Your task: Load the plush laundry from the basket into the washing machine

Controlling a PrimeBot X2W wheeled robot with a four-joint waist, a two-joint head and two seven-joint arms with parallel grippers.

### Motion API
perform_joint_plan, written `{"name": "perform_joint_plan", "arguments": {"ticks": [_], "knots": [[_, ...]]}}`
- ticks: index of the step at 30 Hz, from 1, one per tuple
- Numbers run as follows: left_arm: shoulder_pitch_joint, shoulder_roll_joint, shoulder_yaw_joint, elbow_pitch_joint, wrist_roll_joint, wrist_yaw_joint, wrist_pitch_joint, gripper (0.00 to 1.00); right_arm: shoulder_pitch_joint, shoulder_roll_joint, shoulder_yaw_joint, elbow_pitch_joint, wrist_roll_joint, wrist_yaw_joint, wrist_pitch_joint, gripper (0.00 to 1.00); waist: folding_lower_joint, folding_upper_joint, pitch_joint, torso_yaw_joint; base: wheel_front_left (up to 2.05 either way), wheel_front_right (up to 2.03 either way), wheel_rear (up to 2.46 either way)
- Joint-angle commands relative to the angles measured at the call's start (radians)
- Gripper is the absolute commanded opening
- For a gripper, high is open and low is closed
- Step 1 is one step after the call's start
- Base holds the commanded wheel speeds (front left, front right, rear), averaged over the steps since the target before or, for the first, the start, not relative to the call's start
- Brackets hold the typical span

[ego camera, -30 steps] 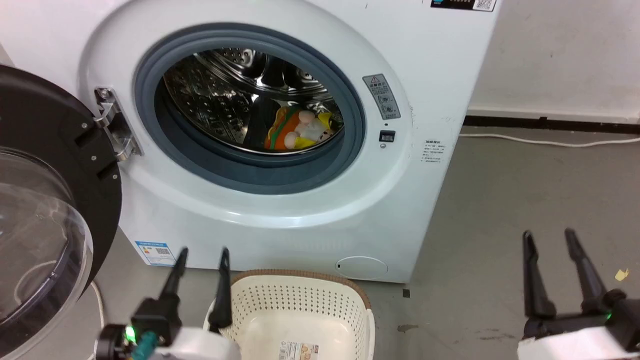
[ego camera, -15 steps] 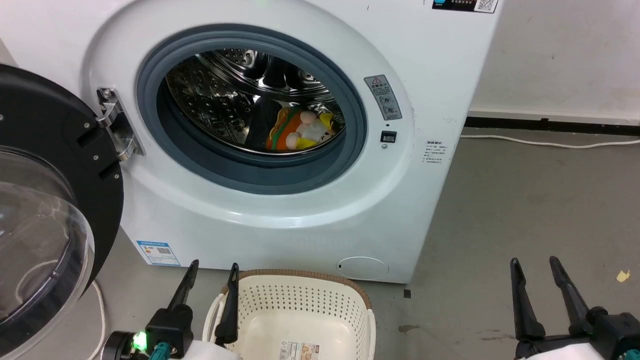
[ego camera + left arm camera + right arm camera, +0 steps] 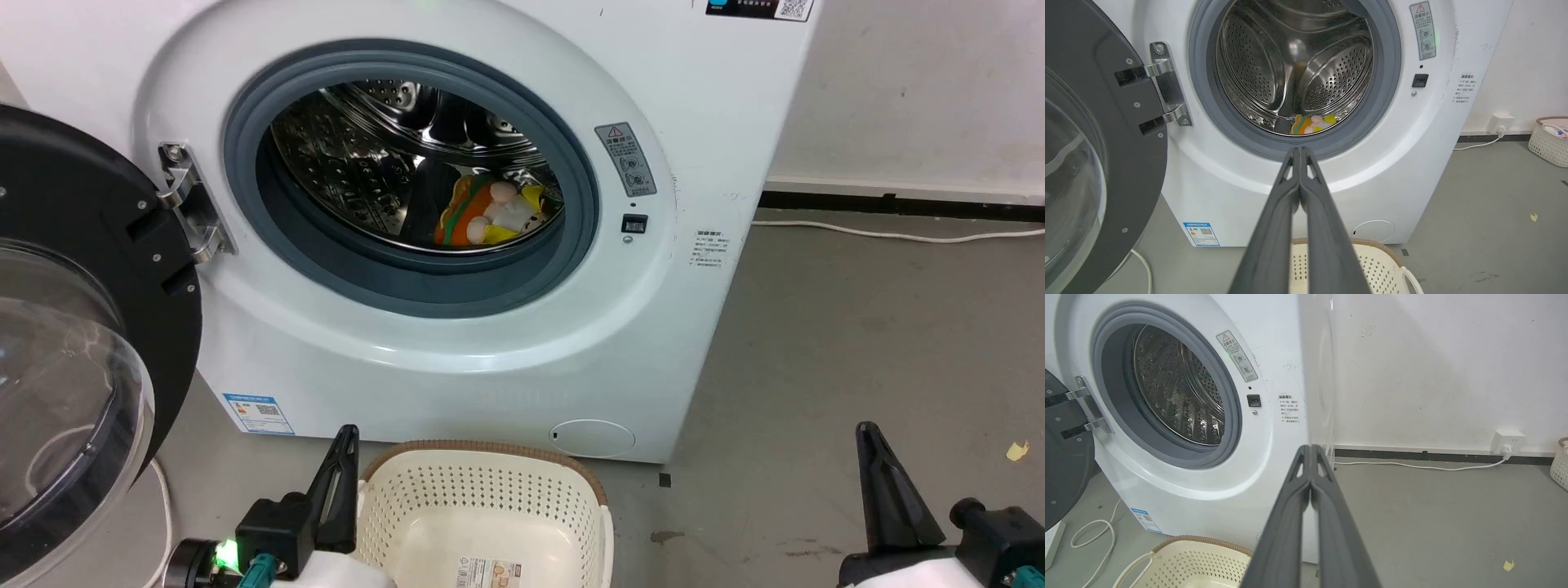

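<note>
Shiny perforated steel forms the drum (image 3: 359, 155) of the washing machine (image 3: 457, 359), and the plush laundry (image 3: 488, 214) lies on the drum's low front part, just behind the grey gasket (image 3: 424, 278). In the head view its long axis runs roughly left to right, rising slightly rightward, with the orange, green-striped part at the left and the yellow at the right; which end is the head I cannot tell. The round door (image 3: 90, 269) stands swung open at the left. The cream basket (image 3: 490, 449) sits on the floor just before the machine, a sticker (image 3: 488, 573) on its floor. Off by the wall, a second basket (image 3: 1549, 141) holds small coloured things too small to tell. The left gripper (image 3: 349, 433) hangs beside the basket's left rim, fingers pressed together on nothing; the right gripper (image 3: 867, 433), well apart over bare floor, is likewise pinched tight and empty.
</note>
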Motion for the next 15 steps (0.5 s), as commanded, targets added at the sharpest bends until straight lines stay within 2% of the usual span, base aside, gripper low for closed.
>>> {"name": "perform_joint_plan", "arguments": {"ticks": [1, 15], "knots": [[0.0, -0.004, 0.007, -0.005, 0.012, -0.003, 0.006, 0.0, -0.008, 0.0, 0.003, -0.002, -0.006, 0.0, 0.003, 0.0, -0.0001, 0.0, 0.0, 0.0, 0.0, 0.0, 0.0], [0.0, -0.023, 0.037, -0.017, 0.037, -0.019, 0.034, 0.0, -0.018, 0.0, 0.009, -0.004, -0.022, 0.0, 0.032, 0.0, -0.0001, 0.0, 0.0, 0.0, 0.0, 0.0, 0.0]]}}
